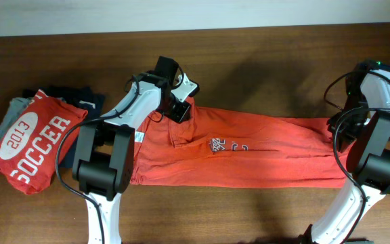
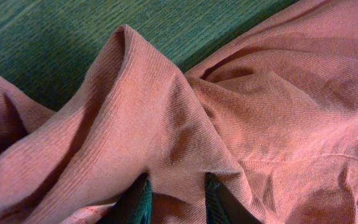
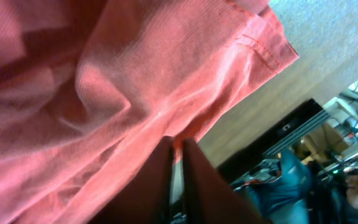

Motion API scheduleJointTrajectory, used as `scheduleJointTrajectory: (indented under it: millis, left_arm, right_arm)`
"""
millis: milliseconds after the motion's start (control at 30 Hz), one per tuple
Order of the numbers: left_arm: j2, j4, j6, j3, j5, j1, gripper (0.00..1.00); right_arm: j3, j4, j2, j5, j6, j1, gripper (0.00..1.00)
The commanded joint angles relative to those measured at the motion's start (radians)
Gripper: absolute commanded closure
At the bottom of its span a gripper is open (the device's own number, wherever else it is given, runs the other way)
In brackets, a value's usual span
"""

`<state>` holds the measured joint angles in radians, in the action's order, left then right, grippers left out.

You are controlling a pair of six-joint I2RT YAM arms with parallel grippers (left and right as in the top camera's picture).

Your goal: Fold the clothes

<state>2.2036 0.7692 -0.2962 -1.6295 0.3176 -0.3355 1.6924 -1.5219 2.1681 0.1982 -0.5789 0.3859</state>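
Note:
The orange-red T-shirt (image 1: 263, 152) lies stretched in a long band across the middle of the table, with part of its white chest print (image 1: 219, 145) showing. My left gripper (image 1: 180, 110) is at the shirt's upper left part. In the left wrist view its fingers (image 2: 178, 193) are parted over a raised fold of the fabric (image 2: 166, 124). My right gripper (image 1: 336, 132) is at the shirt's right end. In the right wrist view its fingers (image 3: 179, 146) are pinched together on the shirt's edge (image 3: 104, 93), near a stitched hem.
A folded red shirt printed "2013 SOCCER" (image 1: 36, 139) lies at the left on folded dark navy (image 1: 80, 98) and grey (image 1: 2, 129) garments. The wooden table (image 1: 249, 61) runs behind the shirt to a pale wall.

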Motion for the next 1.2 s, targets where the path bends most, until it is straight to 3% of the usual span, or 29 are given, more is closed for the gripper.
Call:
scheduleJointTrajectory:
  millis: [0,233,400,600,767,933,1167]
  left_arm:
    - [0.02,-0.002,-0.012,0.01,-0.011,0.005,0.71]
    - [0.02,-0.002,-0.012,0.01,-0.011,0.005,0.71]
    - [0.02,-0.002,-0.012,0.01,-0.011,0.005,0.71]
    - [0.02,-0.002,-0.012,0.01,-0.011,0.005,0.71]
    - [0.02,0.011,-0.012,0.01,-0.011,0.005,0.71]
    - [0.02,0.005,-0.012,0.01,-0.011,0.005,0.71]
    - [0.02,0.01,-0.012,0.01,-0.011,0.005,0.71]
  right_arm:
    - [0.019,-0.003,-0.032,0.017,0.011,0.007,0.92]
    - [0.019,-0.033,-0.032,0.036,0.025,0.008,0.95]
    - [0.029,0.121,-0.043,-0.056,0.112,0.02,0.95]
    - [0.03,0.283,-0.035,-0.091,0.111,0.042,0.96]
    - [0.029,0.214,-0.034,-0.073,0.111,0.084,0.96]
    - [-0.052,0.204,-0.034,0.023,0.084,0.146,0.96]
    - [-0.201,0.291,-0.035,-0.047,0.071,0.232,0.96]
